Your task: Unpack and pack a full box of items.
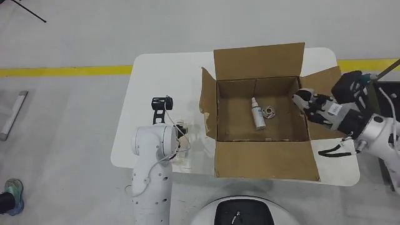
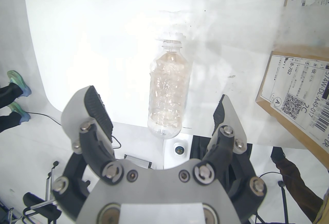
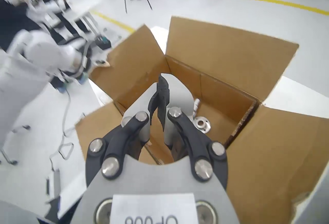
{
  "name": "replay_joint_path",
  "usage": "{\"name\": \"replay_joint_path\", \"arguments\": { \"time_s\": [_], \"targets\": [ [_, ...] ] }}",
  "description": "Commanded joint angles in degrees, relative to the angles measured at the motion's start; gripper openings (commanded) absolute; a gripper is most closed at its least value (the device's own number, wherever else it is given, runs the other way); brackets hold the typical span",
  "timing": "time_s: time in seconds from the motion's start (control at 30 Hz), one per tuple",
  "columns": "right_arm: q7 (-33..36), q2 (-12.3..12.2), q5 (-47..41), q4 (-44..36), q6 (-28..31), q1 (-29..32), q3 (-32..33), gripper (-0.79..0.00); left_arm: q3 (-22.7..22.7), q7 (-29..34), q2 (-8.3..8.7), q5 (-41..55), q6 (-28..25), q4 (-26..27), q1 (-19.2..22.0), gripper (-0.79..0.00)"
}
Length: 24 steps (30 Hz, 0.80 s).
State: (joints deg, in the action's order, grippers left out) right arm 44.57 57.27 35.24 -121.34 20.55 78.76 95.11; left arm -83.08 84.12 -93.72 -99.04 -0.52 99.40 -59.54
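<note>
Box [image 1: 259, 62]: right end effector [image 3: 162, 83] hangs closed over its right edge.

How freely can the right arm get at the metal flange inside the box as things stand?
Probably yes. The box flaps are folded out, and the right gripper is at its right wall. The metal flange lies uncovered on its floor, beside the white bottle. The shut gripper must open first.

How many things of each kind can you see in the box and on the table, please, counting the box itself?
Cardboard box: 1, open.
Bottles: 2, a clear plastic bottle lying on the table and a small white bottle inside the box.
Metal flange: 1, inside the box beside the white bottle.
Total: 4.
</note>
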Motion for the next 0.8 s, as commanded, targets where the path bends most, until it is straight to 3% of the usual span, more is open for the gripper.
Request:
{"name": "replay_joint_path", "arguments": {
  "time_s": [0.0,0.13,0.63,0.77],
  "targets": [
    [3.5,0.1,4.6,2.2,-3.2,-3.4,-4.7,-0.785,0.0,0.0,0.00,0.0,0.0,0.0,0.0,0.000],
    [9.5,0.3,9.9,5.8,-5.4,-8.1,-12.7,-0.785,0.0,0.0,0.00,0.0,0.0,0.0,0.0,0.000],
    [9.5,0.3,9.9,5.8,-5.4,-8.1,-12.7,-0.785,0.0,0.0,0.00,0.0,0.0,0.0,0.0,0.000],
    [5.3,0.8,15.4,5.7,-14.2,-8.1,-14.4,-0.785,0.0,0.0,0.00,0.0,0.0,0.0,0.0,0.000]
  ]
}}
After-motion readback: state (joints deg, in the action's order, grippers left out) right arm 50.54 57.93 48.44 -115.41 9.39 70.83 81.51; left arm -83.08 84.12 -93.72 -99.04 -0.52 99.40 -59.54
